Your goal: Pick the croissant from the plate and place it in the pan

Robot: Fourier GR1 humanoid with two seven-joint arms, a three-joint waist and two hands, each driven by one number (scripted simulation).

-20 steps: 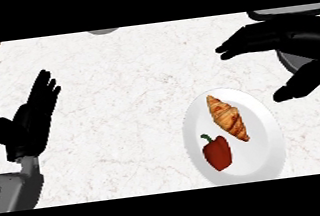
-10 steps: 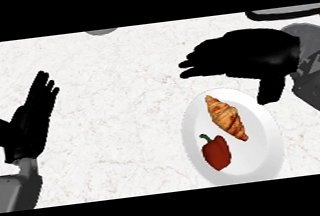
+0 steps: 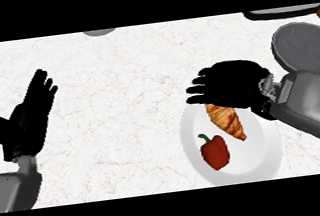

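Black right hand [image 3: 231,87] fingers relaxed over croissant [image 3: 227,120], white plate [image 3: 262,160]

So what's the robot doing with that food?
The robot's right hand hangs over the top end of the croissant, which lies on a white plate beside a red pepper. The croissant is not yet lifted. The grey pan waits to the right of that hand. The left hand rests open at the left side, holding nothing.
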